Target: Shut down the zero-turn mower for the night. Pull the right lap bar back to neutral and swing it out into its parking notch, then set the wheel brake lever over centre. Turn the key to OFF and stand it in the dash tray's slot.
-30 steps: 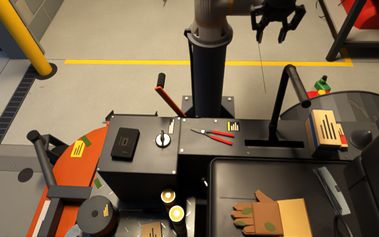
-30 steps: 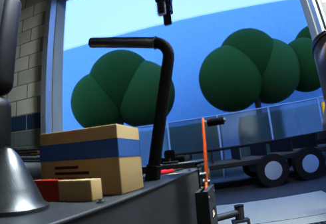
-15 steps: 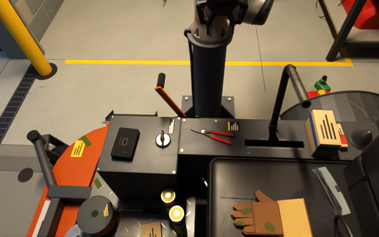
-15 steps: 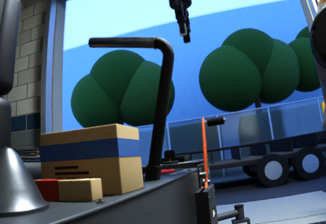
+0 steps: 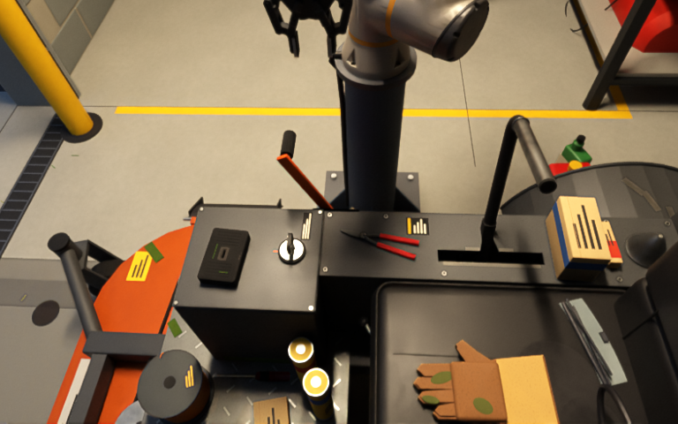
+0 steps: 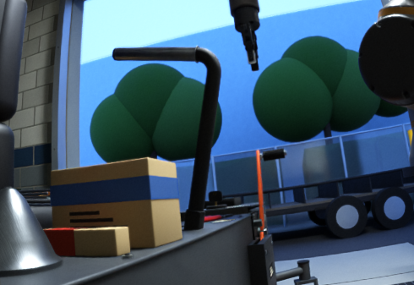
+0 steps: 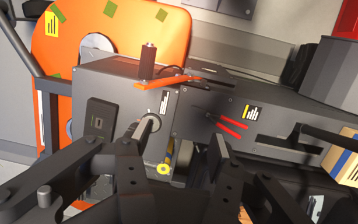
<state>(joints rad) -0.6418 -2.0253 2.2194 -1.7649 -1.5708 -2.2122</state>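
Observation:
The key (image 5: pixel 291 247) in the round ignition switch (image 7: pixel 151 122) is partly hidden behind a finger in the wrist camera. My gripper (image 5: pixel 309 39) (image 6: pixel 252 55) (image 7: pixel 176 140) hangs open and empty high above the orange brake lever (image 5: pixel 301 171) (image 6: pixel 259 190) (image 7: pixel 168 81) with its black grip. The right lap bar (image 5: pixel 506 184) (image 6: pixel 202 131) stands in its slot (image 5: pixel 490 257) to the right. The dash tray (image 5: pixel 224 255) (image 7: pixel 101 122) with its slot lies right of the switch.
My arm's pedestal (image 5: pixel 372 152) rises behind the console. Red-handled pliers (image 5: pixel 387 244) (image 7: pixel 229 127) lie between switch and lap bar. A blue-banded box (image 5: pixel 579 236) (image 6: pixel 114 203) sits at the right, and a glove (image 5: pixel 469 386) lies on the seat.

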